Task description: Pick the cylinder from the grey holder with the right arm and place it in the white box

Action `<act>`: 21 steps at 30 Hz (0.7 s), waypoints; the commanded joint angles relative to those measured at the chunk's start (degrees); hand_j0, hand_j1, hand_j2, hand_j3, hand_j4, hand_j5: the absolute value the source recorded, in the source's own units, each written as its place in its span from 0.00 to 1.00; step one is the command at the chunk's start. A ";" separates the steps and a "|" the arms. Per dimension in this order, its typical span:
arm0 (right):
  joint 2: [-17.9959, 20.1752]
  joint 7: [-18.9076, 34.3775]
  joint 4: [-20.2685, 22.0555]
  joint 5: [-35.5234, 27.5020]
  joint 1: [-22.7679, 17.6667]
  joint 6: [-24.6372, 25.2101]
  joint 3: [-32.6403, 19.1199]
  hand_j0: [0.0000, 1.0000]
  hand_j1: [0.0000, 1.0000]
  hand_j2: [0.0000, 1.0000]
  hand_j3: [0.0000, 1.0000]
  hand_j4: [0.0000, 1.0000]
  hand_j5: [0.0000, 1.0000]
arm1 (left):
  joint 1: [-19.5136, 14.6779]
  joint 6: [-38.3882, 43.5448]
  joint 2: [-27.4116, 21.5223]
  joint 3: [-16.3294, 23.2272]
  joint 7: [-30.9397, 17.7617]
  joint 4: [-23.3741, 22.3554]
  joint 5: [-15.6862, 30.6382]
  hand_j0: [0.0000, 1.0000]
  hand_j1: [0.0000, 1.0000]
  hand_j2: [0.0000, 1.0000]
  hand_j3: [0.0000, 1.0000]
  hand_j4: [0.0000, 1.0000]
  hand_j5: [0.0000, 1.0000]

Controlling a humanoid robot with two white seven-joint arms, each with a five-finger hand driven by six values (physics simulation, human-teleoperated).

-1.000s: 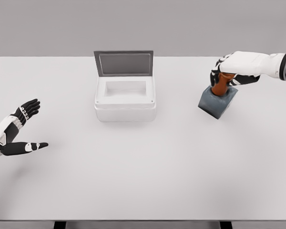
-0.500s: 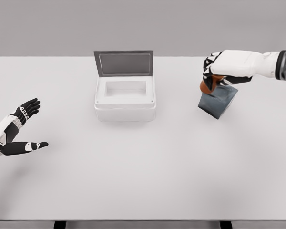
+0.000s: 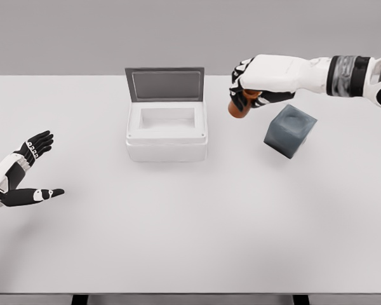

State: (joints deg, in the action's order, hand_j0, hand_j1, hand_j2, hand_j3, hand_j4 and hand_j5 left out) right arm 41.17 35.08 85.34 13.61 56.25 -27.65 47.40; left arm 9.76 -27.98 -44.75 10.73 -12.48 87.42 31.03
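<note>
Fingers spread wide on the left robot hand (image 3: 22, 175), low over the counter (image 3: 178, 241). White box (image 3: 167, 130) sits open. Right robot hand (image 3: 257, 79) holds the brown cylinder (image 3: 238, 108) in the air between box and grey holder (image 3: 290, 131).

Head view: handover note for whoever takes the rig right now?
Right hand: shut on the cylinder, in the air between the grey holder and the white box.
Left hand: open, idle at the table's left edge.
Done: cylinder is out of the holder, which sits empty on the table.
Left: carry it over the box, whose lid stands open, lower it into the cavity and release.
</note>
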 commanded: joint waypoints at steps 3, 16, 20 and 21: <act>-3.38 -0.08 -0.26 0.54 0.44 0.32 -0.03 0.29 0.29 0.29 0.29 0.29 0.29 | 0.00 0.03 -0.08 -0.01 0.09 0.03 0.26 1.00 1.00 1.00 1.00 1.00 1.00; -9.80 -0.08 -3.87 1.42 2.64 1.90 1.38 0.29 0.29 0.29 0.29 0.29 0.29 | -0.18 1.09 -0.08 -0.10 0.09 -0.05 0.26 1.00 1.00 1.00 1.00 1.00 1.00; -10.94 -0.08 -4.04 1.42 3.25 1.90 2.70 0.29 0.29 0.29 0.29 0.29 0.29 | -0.18 1.09 -0.08 -0.10 0.09 -0.05 0.26 1.00 1.00 1.00 1.00 1.00 1.00; -10.94 -0.08 -4.04 1.42 3.34 1.90 2.87 0.29 0.29 0.29 0.29 0.29 0.29 | -0.18 1.09 -0.08 -0.10 0.09 -0.05 0.26 1.00 1.00 1.00 1.00 1.00 1.00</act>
State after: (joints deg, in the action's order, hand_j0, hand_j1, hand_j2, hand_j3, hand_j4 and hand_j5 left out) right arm 30.65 35.07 81.43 15.21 59.59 -25.89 49.83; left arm 9.58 -26.96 -44.75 10.66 -12.40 87.34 31.04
